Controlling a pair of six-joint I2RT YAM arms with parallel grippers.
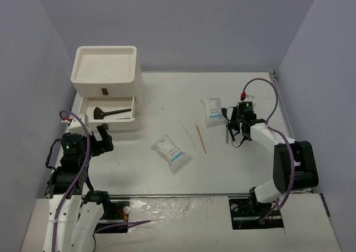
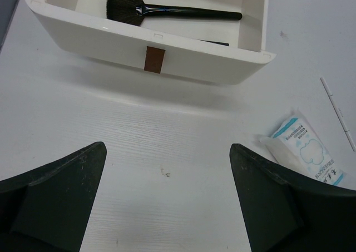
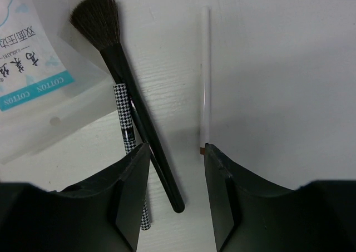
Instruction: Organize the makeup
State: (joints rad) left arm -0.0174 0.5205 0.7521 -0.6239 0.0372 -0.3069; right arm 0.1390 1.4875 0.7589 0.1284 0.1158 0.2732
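My right gripper (image 3: 177, 149) (image 1: 234, 133) hovers low over the table, jaws part-way in and open. They straddle the handle end of a black round brush (image 3: 131, 102), which lies close to the left finger. A houndstooth-patterned pencil (image 3: 123, 112) lies beside it and a thin white pencil (image 3: 205, 74) just past the right finger. A white packet with blue print (image 3: 28, 63) (image 1: 213, 109) is beside them. My left gripper (image 2: 167, 147) (image 1: 103, 137) stands wide open and empty over bare table, in front of the open drawer (image 2: 183, 63) holding a black fan brush (image 2: 133, 10) (image 1: 105, 113).
The white drawer box (image 1: 105, 68) stands at the back left, its lower drawer pulled out. A second packet (image 1: 171, 152) (image 2: 306, 152) and a thin wooden stick (image 1: 201, 138) (image 2: 335, 108) lie mid-table. Grey walls close in on both sides.
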